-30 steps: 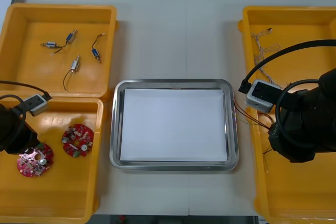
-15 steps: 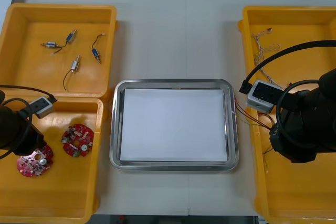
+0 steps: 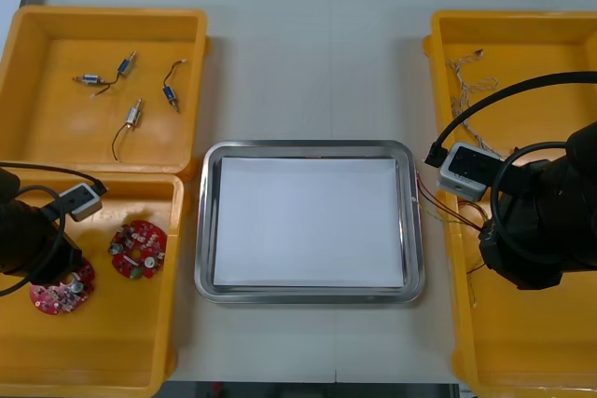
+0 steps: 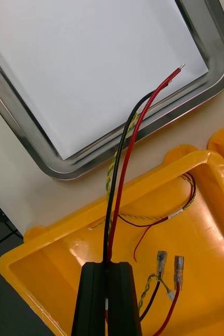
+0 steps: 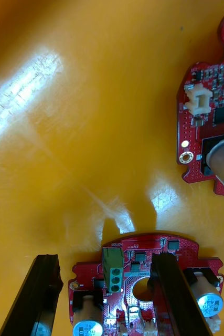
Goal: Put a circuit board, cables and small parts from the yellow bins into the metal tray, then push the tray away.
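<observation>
In the left wrist view my left gripper [image 5: 104,260] is open and low over a round red circuit board [image 5: 143,278]. One finger [image 5: 38,294] stands just off the board's edge and the other finger [image 5: 169,294] is over its middle. A second board [image 5: 211,131] lies beyond. From the front, the left arm [image 3: 28,240] partly covers the nearer board [image 3: 61,294] in the near left yellow bin [image 3: 103,351]. My right gripper [image 4: 106,265] is shut on a red and black cable [image 4: 127,157] whose bare end reaches over the metal tray [image 4: 216,68].
The tray [image 3: 308,148], white inside, sits mid-table. The far left bin [image 3: 56,25] holds several small metal parts [image 3: 131,90]. The far right bin [image 3: 522,34] holds thin cables [image 3: 466,72]. More cables [image 4: 164,283] lie in the bin under the right gripper.
The left arm has shifted right and closer to the near board, covering more of it. The right arm and its cable have stayed still.
</observation>
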`<state>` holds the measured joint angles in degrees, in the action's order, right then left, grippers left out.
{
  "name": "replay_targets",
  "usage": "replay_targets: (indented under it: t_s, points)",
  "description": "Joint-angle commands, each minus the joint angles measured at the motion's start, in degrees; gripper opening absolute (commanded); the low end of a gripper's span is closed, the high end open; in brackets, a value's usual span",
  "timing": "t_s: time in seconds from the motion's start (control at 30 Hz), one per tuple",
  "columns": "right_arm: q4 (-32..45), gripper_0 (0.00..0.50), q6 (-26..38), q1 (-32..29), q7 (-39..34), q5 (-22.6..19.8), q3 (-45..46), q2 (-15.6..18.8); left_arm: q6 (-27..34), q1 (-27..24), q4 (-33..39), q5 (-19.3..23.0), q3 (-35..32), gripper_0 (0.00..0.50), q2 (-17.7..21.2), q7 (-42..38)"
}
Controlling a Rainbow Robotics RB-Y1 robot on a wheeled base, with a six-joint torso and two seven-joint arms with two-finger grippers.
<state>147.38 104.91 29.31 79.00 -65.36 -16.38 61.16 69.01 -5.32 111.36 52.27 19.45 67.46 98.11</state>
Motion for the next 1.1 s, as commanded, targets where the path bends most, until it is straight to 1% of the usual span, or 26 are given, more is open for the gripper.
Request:
replay_targets:
  t_s: [0.03, 0.57, 0.63, 0.67, 0.7, 0.73, 0.77, 0.97, 1.1]
  points:
    - [0.1, 0.0, 0.3, 1.5, 2.5, 0.1, -0.5, 2.0, -1.1, -1.5, -0.2, -0.7, 1.1, 0.5, -0.7, 1.8]
    - [0.1, 0.0, 0.3, 1.5, 2.1, 0.1, -0.4, 2.0, -1.5, -1.5, -0.5, -0.5, 1.5, 0.5, -0.7, 1.6]
    - [0.1, 0.0, 0.3, 1.5, 2.1, 0.1, -0.4, 2.0, -1.6, -1.5, -0.6, -0.5, 1.5, 0.451, -0.7, 1.6]
    - [0.1, 0.0, 0.3, 1.5, 2.0, 0.1, -0.4, 2.0, -1.9, -1.3, -0.7, -0.5, 1.5, 0.398, -0.7, 1.6]
    - [0.1, 0.0, 0.3, 1.5, 2.0, 0.2, -0.4, 2.0, -2.1, -1.1, -0.6, -0.6, 1.5, 0.249, -0.7, 1.6]
    - [0.1, 0.0, 0.3, 1.5, 2.0, 0.2, -0.4, 2.0, -2.3, -0.9, -0.6, -0.6, 1.6, 0.159, -0.7, 1.6]
    - [0.1, 0.0, 0.3, 1.5, 2.1, 0.1, -0.5, 2.0, -2.6, -0.8, -0.7, -0.6, 1.6, 0.0, -0.7, 1.6]
    - [0.1, 0.0, 0.3, 1.5, 2.0, 0.2, -0.4, 2.0, -4.0, -0.6, -0.7, -2.2, 2.7, 0.0, -0.7, 1.5]
    - [0.1, 0.0, 0.4, 1.5, 2.0, 0.2, -0.4, 2.0, -4.1, -0.6, -0.6, -2.2, 2.8, 0.0, -0.7, 1.3]
